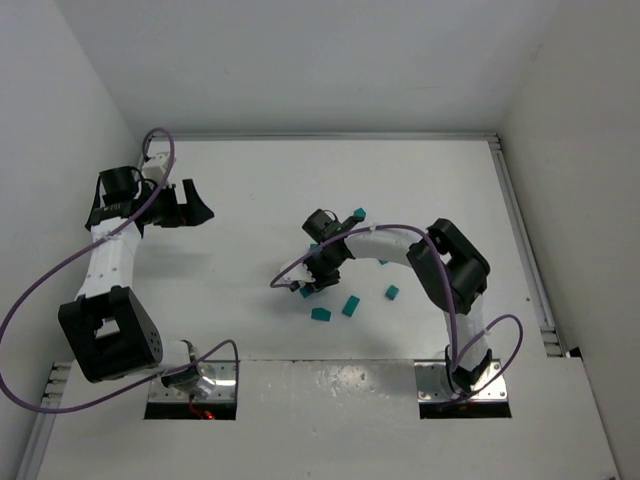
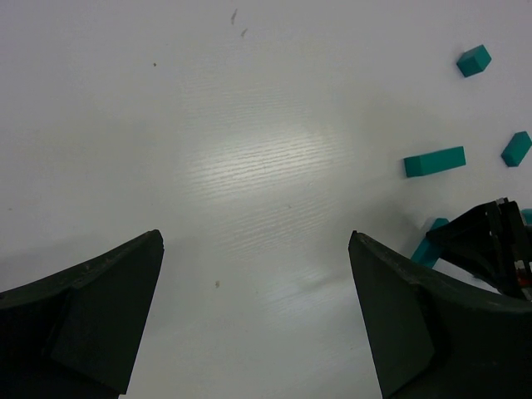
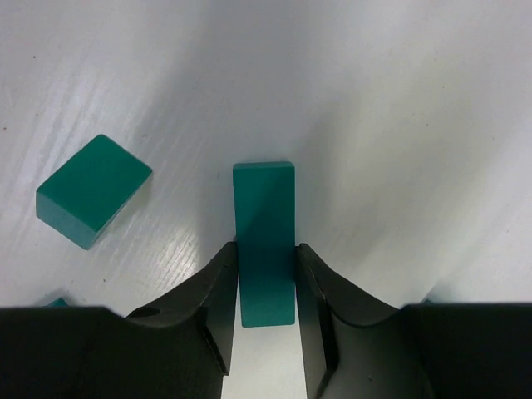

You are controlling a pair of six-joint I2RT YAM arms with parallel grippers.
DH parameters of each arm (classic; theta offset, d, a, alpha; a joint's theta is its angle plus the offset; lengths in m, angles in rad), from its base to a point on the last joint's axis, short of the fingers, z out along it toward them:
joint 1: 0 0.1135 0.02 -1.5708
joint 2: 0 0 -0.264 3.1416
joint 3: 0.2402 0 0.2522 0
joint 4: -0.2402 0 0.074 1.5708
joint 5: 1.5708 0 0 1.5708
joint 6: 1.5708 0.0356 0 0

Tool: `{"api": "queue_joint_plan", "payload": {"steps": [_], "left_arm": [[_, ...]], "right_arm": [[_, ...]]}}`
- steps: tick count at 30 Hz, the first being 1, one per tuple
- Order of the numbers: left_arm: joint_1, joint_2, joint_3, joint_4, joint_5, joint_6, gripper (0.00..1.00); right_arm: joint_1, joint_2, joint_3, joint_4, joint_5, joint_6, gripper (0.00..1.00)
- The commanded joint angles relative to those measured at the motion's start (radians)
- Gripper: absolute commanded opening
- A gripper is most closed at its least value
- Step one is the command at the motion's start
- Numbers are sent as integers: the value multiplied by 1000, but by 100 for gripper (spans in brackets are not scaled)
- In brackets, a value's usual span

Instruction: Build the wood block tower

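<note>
My right gripper (image 3: 266, 253) is shut on a teal-green bar block (image 3: 264, 208), low at the table near the middle (image 1: 306, 288). A cube-like teal block (image 3: 93, 189) lies just in front of it. Other teal blocks lie loose: one at the back (image 1: 358, 214), one by the right forearm (image 1: 392, 293) and two in front (image 1: 350, 305) (image 1: 320, 314). My left gripper (image 1: 188, 205) is open and empty over bare table (image 2: 256, 241), far left of the blocks. Some blocks show at the right edge of the left wrist view (image 2: 434, 161). No stacked tower shows.
White walls close the table on the left, back and right. A metal rail (image 1: 520, 230) runs along the right edge. The right gripper's black body (image 2: 490, 245) shows at the right of the left wrist view.
</note>
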State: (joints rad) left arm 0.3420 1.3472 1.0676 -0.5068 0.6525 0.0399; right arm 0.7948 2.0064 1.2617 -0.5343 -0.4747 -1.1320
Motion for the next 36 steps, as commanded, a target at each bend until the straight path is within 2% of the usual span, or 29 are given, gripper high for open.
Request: {"api": "queue_joint_plan", "payload": {"steps": [1,6,10,14,19,26,30,36], "left_arm": [[12,4,20,25,38,2,100],[12,-5,20,25,38,2,100],[12,-5,20,25,38,-8,100],[12,-25,20,25,38,-8,100],[12,-55,20,34,38,-26,100],[12,-56,29,57,15,-26,100],[-11,-46,38,80,-5,-26,100],[-47,9,72,100,18,-35,100]], "right_arm": [[26,-15,-8,-4,27,9,33],[32,-14,-13,-9,59,18,31],[37,-26,-8,-29,70,55,17],[32,-58,71,-85,119,245,10],[-20,-158,108,-167,149,406,9],[-98,-235,117,-207,157,480,7],[-135,-229,105,-170,145,471,7],[-138,-146,174,-150,130,426,6]]}}
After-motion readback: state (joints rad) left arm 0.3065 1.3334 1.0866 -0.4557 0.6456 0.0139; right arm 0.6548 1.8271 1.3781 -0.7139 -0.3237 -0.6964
